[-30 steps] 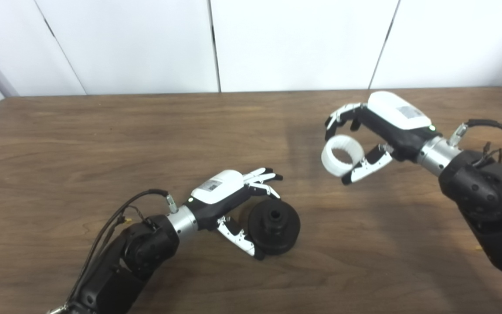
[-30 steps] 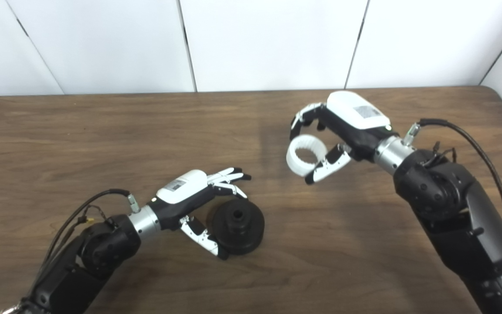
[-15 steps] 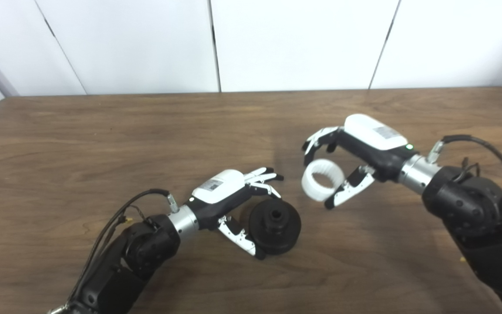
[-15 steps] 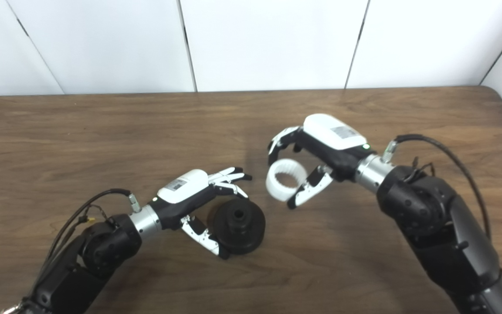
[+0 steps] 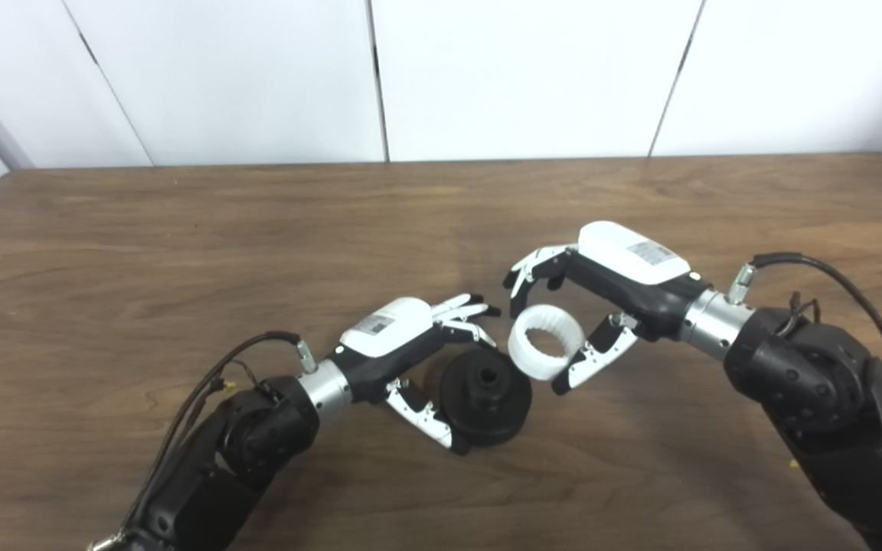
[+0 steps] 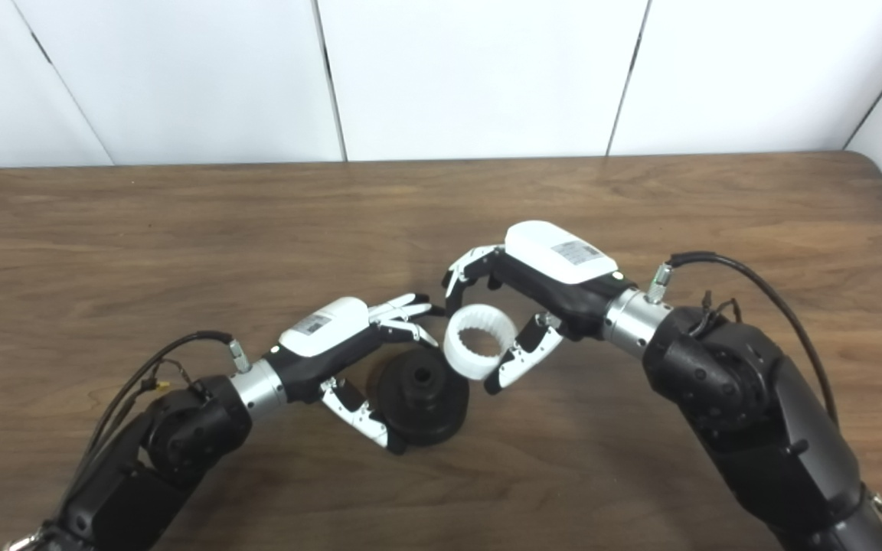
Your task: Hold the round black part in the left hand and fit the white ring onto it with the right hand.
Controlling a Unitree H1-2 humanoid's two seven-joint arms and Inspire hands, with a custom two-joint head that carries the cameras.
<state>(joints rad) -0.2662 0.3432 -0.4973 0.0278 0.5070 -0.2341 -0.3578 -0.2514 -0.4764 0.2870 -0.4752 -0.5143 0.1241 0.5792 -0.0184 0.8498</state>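
Observation:
The round black part (image 5: 487, 396) lies on the wooden table (image 5: 181, 229), a hub with a hole facing up. My left hand (image 5: 410, 348) is shut on it, fingers over its far rim and thumb along its near left edge. My right hand (image 5: 594, 298) is shut on the white ring (image 5: 546, 352), whose inside is ribbed. It carries the ring in the air just to the upper right of the black part, the ring's lower left edge close to the part's rim. In the right eye view the white ring (image 6: 479, 352) overlaps the black part (image 6: 422, 398) a little.
White wall panels (image 5: 517, 76) stand behind the table's far edge. A black cable (image 5: 831, 275) loops off the right forearm, and another cable (image 5: 227, 367) off the left forearm.
My right hand has carried the white ring down and to the left, from the right middle of the table to beside the black part. The left hand and black part have stayed put.

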